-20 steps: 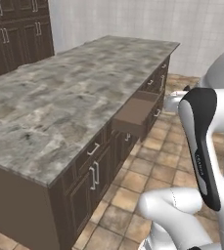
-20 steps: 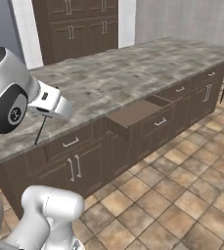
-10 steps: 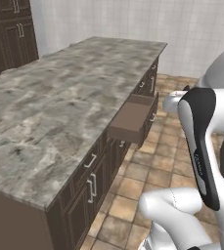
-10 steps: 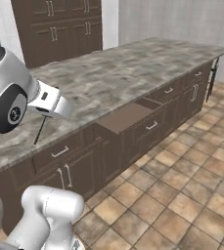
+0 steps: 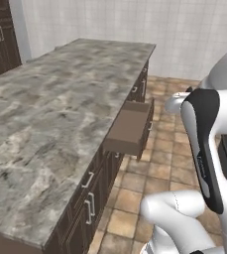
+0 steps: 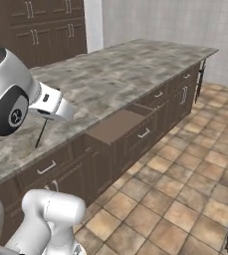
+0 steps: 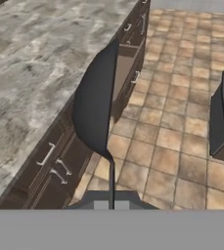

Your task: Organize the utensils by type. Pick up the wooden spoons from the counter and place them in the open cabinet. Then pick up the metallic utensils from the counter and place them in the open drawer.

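Your base has driven along the counter, so the open drawer now sits nearer in both base views than a second ago. You're mid-delivery: the gripper is pinched tight on the dark utensil, a thin stem widening to a dark spoon-like head, held short of the drawer, over the floor. Nothing shows in the drawer yet. Whether the spoons are stowed, you can't tell.
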You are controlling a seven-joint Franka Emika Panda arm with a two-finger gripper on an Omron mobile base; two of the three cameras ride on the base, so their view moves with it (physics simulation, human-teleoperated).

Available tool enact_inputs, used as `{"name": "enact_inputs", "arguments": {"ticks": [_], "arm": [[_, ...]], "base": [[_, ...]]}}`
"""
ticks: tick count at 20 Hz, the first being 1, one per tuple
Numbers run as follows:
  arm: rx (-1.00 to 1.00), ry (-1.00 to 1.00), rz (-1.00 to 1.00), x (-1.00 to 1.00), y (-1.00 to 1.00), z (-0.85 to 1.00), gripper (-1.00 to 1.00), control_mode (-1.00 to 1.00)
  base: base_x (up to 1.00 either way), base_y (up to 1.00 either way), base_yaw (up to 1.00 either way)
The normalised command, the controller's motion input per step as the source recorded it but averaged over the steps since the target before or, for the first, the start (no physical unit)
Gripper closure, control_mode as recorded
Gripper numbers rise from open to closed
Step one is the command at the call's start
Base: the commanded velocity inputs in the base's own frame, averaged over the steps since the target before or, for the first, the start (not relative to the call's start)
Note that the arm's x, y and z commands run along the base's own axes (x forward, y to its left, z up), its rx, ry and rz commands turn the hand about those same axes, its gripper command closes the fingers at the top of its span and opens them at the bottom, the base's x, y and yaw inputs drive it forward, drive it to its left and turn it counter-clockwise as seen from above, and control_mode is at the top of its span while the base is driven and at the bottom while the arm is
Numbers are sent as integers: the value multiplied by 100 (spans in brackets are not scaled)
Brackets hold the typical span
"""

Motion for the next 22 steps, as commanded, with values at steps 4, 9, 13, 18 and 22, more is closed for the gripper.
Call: {"name": "enact_inputs", "arguments": {"ticks": [4,9,13,18,22], "arm": [[0,0,0,0,0,0,100,100],[0,0,0,0,0,0,100,100],[0,0,0,0,0,0,100,100],[0,0,0,0,0,0,100,100],[0,0,0,0,0,0,100,100]], "base": [[61,11,-21],[58,3,-23],[52,11,-24],[34,18,-24],[18,25,-24]]}}
